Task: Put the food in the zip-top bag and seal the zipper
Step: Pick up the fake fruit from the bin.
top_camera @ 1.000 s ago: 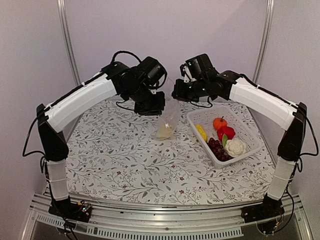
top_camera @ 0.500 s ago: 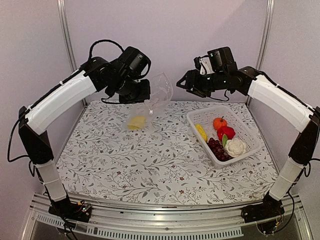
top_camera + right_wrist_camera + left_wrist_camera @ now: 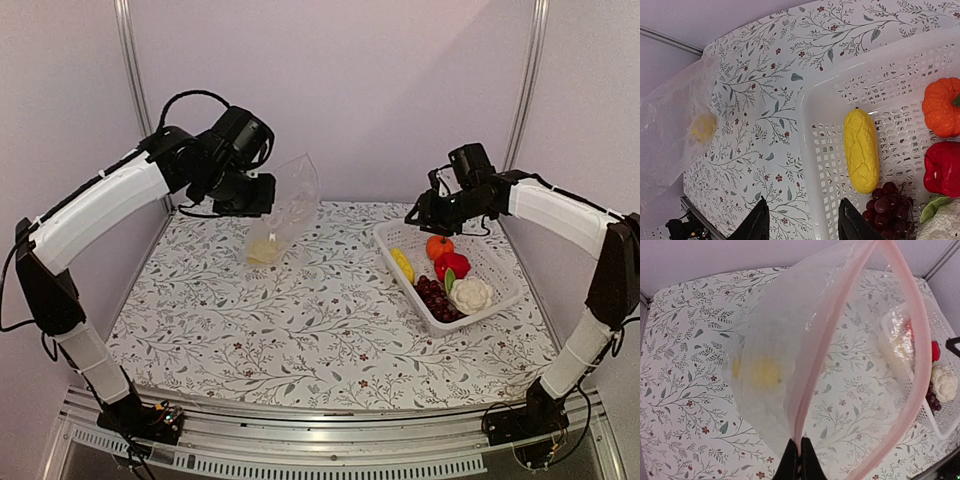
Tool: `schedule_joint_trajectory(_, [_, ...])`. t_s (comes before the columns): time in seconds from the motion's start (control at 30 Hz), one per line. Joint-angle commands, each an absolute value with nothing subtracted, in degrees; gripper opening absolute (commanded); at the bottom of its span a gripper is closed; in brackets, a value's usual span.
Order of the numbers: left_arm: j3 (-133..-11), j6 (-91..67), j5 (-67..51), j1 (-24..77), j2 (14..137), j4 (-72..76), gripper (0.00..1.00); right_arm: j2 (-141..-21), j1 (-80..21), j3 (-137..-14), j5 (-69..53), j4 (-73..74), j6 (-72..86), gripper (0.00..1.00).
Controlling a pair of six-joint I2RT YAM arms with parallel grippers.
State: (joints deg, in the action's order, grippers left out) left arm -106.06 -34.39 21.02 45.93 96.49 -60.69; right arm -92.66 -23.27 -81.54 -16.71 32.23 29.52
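While left gripper [image 3: 799,463] pinches zipper [image 3: 815,377], bag [image 3: 771,325] gapes

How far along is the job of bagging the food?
Done: one yellow piece lies inside the zip-top bag. In hand: the left gripper pinches the bag's open zipper; the right gripper hangs open above the basket rim. Remaining: corn, pumpkin, pepper, grapes, cauliflower, then sealing.

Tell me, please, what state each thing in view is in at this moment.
zip-top bag: held up by its mouth edge, mouth open, one yellow piece inside.
zipper: unsealed.
left gripper: shut on the zipper edge.
right gripper: open, empty, above the basket's edge.
basket: holds yellow corn, pumpkin, pepper, grapes, cauliflower.
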Motion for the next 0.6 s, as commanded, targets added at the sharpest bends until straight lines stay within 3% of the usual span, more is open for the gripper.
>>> schedule_joint_trajectory(0.0, [-104.48, -31.98, 14.29, 45.2, 96.3, -56.27, 0.0, -100.22, -22.96, -83.54, -16.48, 36.9, 23.75, 0.45])
schedule_joint_trajectory(0.57, [-101.77, -31.59, 10.39, 45.2, 96.45, -53.7, 0.0, -123.79, -22.94, -102.09, -11.78, 48.15, 16.3, 0.55])
